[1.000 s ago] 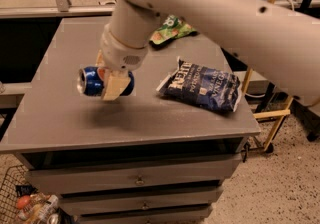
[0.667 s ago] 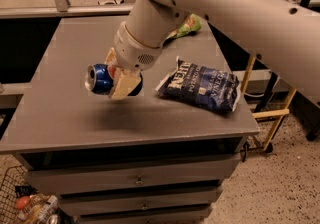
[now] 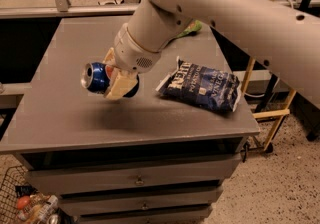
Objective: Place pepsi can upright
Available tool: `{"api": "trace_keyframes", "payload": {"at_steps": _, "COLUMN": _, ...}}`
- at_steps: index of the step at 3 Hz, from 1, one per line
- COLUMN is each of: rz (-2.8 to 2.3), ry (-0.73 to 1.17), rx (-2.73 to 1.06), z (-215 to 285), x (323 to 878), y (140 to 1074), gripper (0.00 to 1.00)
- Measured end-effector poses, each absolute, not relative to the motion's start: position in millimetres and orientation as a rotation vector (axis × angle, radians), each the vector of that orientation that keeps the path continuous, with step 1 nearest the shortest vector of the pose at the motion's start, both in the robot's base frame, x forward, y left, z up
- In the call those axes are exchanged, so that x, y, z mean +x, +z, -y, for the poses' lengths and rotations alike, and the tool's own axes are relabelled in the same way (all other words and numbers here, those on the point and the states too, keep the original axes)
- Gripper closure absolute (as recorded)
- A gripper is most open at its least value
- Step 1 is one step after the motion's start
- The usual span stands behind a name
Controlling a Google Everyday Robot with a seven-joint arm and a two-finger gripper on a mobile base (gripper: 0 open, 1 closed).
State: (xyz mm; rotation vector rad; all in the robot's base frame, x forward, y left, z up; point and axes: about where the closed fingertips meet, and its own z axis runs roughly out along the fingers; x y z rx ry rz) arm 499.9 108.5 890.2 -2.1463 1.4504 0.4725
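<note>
The pepsi can (image 3: pixel 96 77) is blue with a silver top that faces left. It lies on its side in the air, held a little above the grey table (image 3: pixel 60 113), with its shadow on the surface below. My gripper (image 3: pixel 118 79) is shut on the pepsi can, its cream fingers (image 3: pixel 121 87) wrapped around the can's body. The white arm comes down from the upper right.
A dark-blue chip bag (image 3: pixel 202 85) lies flat on the table's right side. A green packet (image 3: pixel 190 29) sits behind the arm near the back. Drawers run below the tabletop. A wire basket (image 3: pixel 25 203) with items stands on the floor at lower left.
The gripper has lifted the can a little and carried it slightly right; the can stays on its side, top facing left.
</note>
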Motion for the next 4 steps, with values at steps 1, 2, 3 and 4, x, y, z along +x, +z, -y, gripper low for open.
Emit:
{"api": "trace_keyframes", "payload": {"at_steps": 1, "rz": -1.464, "ry": 0.59, "rx": -1.935, "z": -122, "x": 507, "y": 895, "gripper": 1.0}}
{"api": "trace_keyframes", "payload": {"at_steps": 2, "rz": -1.447, "ry": 0.727, "rx": -1.742, "z": -133, "x": 513, "y": 892, "gripper": 1.0}}
{"api": "trace_keyframes", "payload": {"at_steps": 3, "rz": -1.421, "ry": 0.842, "rx": -1.569, "z": -139, "x": 518, "y": 887, "gripper": 1.0}}
{"api": "trace_keyframes", "payload": {"at_steps": 4, "rz": -1.379, "ry": 0.917, "rx": -1.437, "z": -142, "x": 522, "y": 886, "gripper": 1.0}}
